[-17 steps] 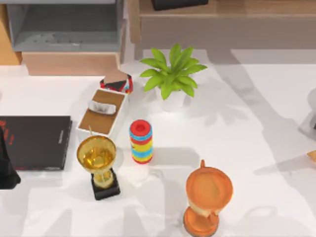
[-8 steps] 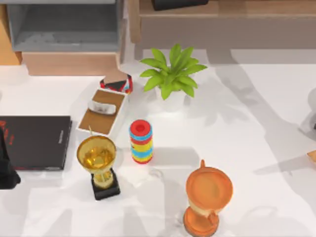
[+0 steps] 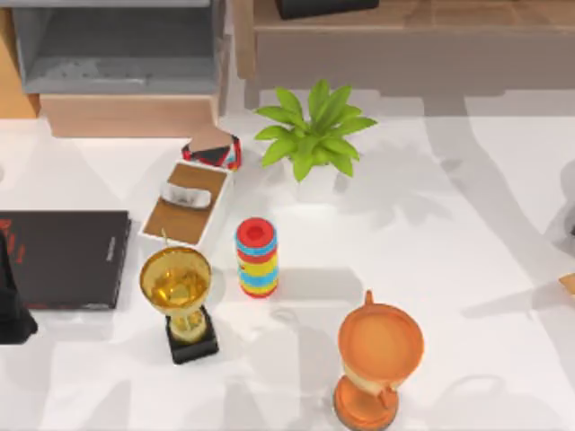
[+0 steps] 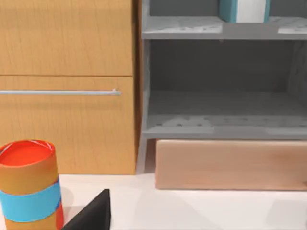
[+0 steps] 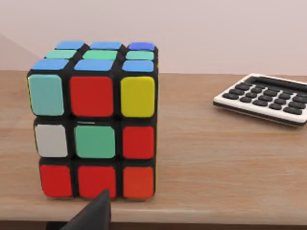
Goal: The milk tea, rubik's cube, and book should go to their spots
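Catching just a dark sliver of the left tool (image 4: 96, 213) and of the right tool (image 5: 93, 213) at the frame edges, so being unable to tell how wide either is standing. Seeing the book (image 4: 242, 9) cut off by the frame on the upper grey shelf (image 4: 192, 26), the milk tea cup (image 4: 29, 184) partly cropped on the white counter (image 4: 192, 208) near the left tool, and the rubik's cube (image 5: 93, 120) resting whole near the front edge of the wooden shelf (image 5: 216, 167), apart from a calculator (image 5: 264, 98). Noting open counter lying on the top view's right, beyond the orange trophy (image 3: 377, 359).
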